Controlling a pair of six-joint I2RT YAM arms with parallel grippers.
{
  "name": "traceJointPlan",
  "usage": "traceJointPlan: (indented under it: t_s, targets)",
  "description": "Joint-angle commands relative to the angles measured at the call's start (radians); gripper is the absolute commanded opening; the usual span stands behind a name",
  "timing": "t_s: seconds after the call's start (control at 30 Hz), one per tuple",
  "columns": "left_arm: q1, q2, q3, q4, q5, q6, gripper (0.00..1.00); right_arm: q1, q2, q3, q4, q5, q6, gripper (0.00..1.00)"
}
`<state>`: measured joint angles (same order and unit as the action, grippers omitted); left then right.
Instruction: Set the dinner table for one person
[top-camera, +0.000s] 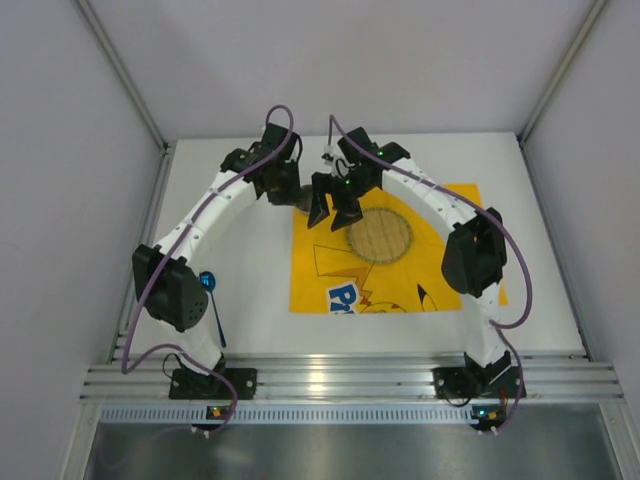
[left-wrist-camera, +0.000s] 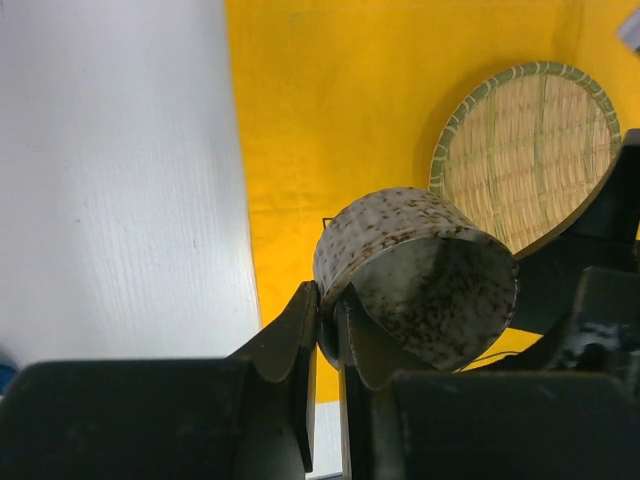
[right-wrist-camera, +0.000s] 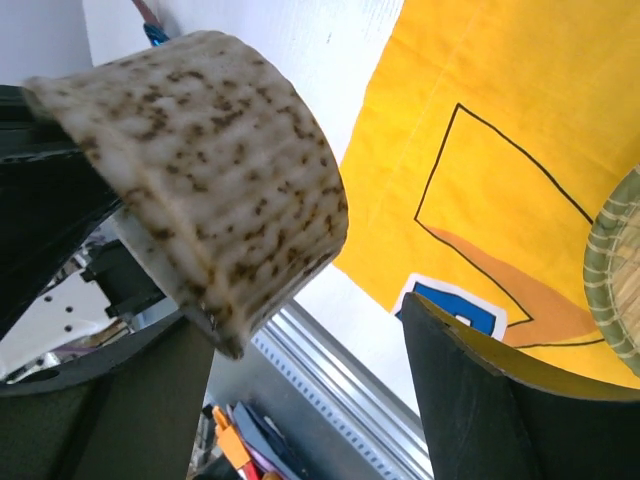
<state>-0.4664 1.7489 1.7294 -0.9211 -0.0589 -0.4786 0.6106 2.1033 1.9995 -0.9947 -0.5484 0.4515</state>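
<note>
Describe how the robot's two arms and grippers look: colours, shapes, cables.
The left arm and right arm are white and curved, with bulky black joint housings. A purple cable loops along each. The left gripper and right gripper are black, with two flat tapered fingers.

Tilted speckled cup (left-wrist-camera: 395, 240), woven tray (left-wrist-camera: 530, 150), yellow placemat (left-wrist-camera: 330, 100)
</note>
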Motion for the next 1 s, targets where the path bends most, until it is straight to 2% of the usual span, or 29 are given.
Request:
traceJointPlan:
  t_s: [0.0,0.13,0.3,0.53,0.63,0.67,0.73,0.77,0.83,0.9,0.93,0.97]
  targets:
    - [-0.017,-0.077,-0.014,-0.024,-0.019,-0.015,0.00,-0.043,-0.107,-0.018,0.117,-0.028,0.054,0.73]
    - [-0.025,-0.094,-0.044,-0.024,-0.013,-0.032,0.00,-0.069,-0.152,-0.094,0.224,-0.053,0.102,0.73]
    - [-0.035,-0.091,-0.045,-0.039,-0.016,-0.035,0.00,-0.077,-0.157,-0.108,0.255,-0.074,0.131,0.72]
    - [-0.044,-0.091,-0.001,-0.041,0.024,-0.058,0.00,-0.069,-0.163,-0.151,0.242,-0.010,0.101,0.67]
    - [-0.061,-0.069,0.050,-0.054,0.040,-0.071,0.00,-0.055,-0.155,-0.154,0.196,0.040,0.064,0.57]
    - [-0.077,-0.055,0.064,-0.058,0.042,-0.072,0.00,-0.049,-0.154,-0.153,0.186,0.050,0.055,0.46]
    - [-0.093,-0.040,0.094,-0.064,0.048,-0.080,0.00,-0.041,-0.151,-0.150,0.159,0.077,0.033,0.33]
    - [-0.109,-0.034,0.102,-0.065,0.053,-0.083,0.00,-0.038,-0.149,-0.150,0.154,0.084,0.029,0.18]
    - [-0.123,-0.012,0.127,-0.071,0.054,-0.095,0.00,-0.038,-0.151,-0.150,0.136,0.106,0.018,0.01]
    - [-0.140,0.001,0.142,-0.079,0.053,-0.103,0.04,-0.037,-0.158,-0.153,0.126,0.132,0.006,0.00]
    - [-0.146,0.003,0.156,-0.079,0.054,-0.104,0.15,-0.038,-0.160,-0.156,0.120,0.139,0.001,0.00]
    - [-0.153,0.003,0.160,-0.081,0.085,-0.104,0.19,-0.037,-0.163,-0.157,0.117,0.145,-0.005,0.00]
